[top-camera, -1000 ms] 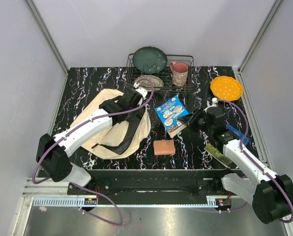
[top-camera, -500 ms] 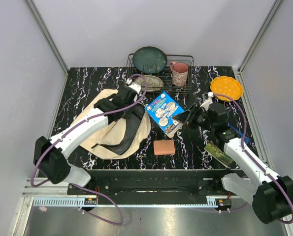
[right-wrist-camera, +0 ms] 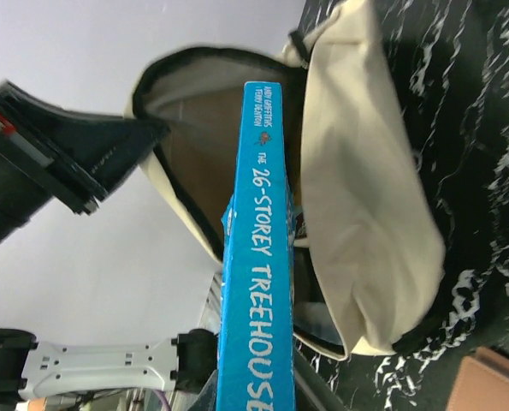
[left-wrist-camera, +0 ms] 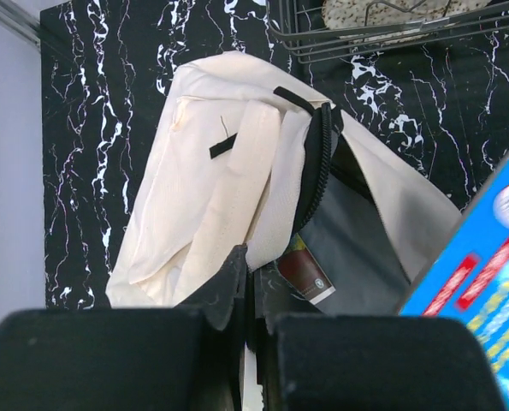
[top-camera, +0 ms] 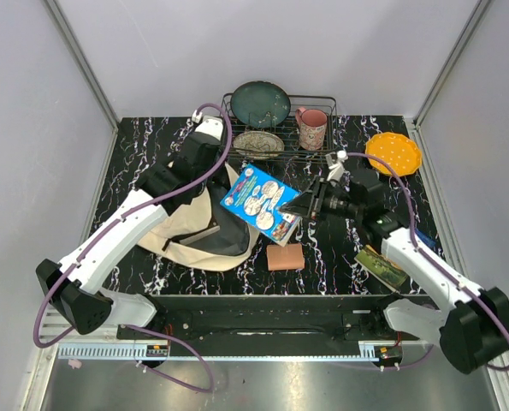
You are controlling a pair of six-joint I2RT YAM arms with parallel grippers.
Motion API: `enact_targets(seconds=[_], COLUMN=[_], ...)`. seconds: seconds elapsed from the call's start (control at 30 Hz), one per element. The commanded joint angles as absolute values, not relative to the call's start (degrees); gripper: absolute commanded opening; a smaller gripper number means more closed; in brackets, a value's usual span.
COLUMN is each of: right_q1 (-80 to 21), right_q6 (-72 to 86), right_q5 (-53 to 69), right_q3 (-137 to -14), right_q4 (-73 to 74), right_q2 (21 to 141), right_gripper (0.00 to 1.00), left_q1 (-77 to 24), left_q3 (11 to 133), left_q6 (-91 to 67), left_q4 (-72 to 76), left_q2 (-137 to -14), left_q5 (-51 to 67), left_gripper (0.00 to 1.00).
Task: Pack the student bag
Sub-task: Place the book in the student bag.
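The student bag is cream canvas with black trim and lies at the left of the table. Its mouth is held open, showing grey lining and a dark red item inside. My left gripper hangs above it, shut on the bag's rim, and lifts that edge. My right gripper is shut on a blue book, "The 26-Storey Treehouse". The book is held cover-up in the air, its far end at the bag's mouth.
A wire dish rack at the back holds a dark green plate, a patterned plate and a pink mug. An orange plate lies back right. A salmon block and a green booklet lie near the front.
My left gripper closed on the bag's rim and rose back-left, pulling the mouth open. My right gripper carried the blue book leftward, up to the bag's opening.
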State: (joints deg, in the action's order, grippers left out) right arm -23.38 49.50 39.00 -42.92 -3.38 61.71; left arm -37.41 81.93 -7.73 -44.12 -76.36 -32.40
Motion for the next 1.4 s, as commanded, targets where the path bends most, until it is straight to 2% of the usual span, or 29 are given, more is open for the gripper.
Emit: enact_targets(seconds=[0.0, 0.27, 0.53, 0.63, 0.77, 1.1, 1.17, 1.3, 1.37], right_q1=[-28.9, -31.3, -34.0, -35.8, -37.2, -43.7, -44.8, -47.3, -48.6], right_q6=[48.2, 46.9, 46.2, 48.8, 57.2, 69.1, 71.0, 69.6, 68.9], right_q5=[41.8, 39.0, 35.9, 35.2, 36.3, 17.0, 14.9, 10.8, 8.9], right_q3=[-48.5, -48.4, -54.2, -56.5, -58.0, -64.5, -64.5, -72.0, -74.0], right_q4=[-8.8, -9.8, -10.3, -14.0, -26.4, -26.2, -30.5, -26.5, -24.8], right_q2=[65.6, 72.9, 82.2, 86.6, 93.8, 106.0, 107.9, 112.2, 114.4], right_gripper=[0.00, 0.00, 0.00, 0.00, 0.00, 0.00, 0.00, 0.00, 0.04], left_q1=[-37.5, -37.5, -37.5, -37.4, -37.4, -37.4, -37.5, -37.5, -37.5], left_q3=[85.3, 83.9, 81.0, 80.6, 80.5, 80.3, 80.3, 80.7, 80.9], left_q6=[-7.6, -6.9, -7.1, -7.8, -9.0, -14.6, -15.4, -16.3, -16.3], left_q4=[-38.4, -38.5, -37.2, -36.6, -36.0, -35.2, -35.0, -35.1, -35.1], left_q2=[-75.4, -73.3, -70.7, -70.2, -70.5, -71.6, -71.9, -72.4, -72.7], left_q5=[-33.5, -26.6, -18.5, -17.7, -17.8, -18.0, -17.8, -17.1, -16.3], left_gripper=[0.00, 0.00, 0.00, 0.00, 0.00, 0.00, 0.00, 0.00, 0.00])
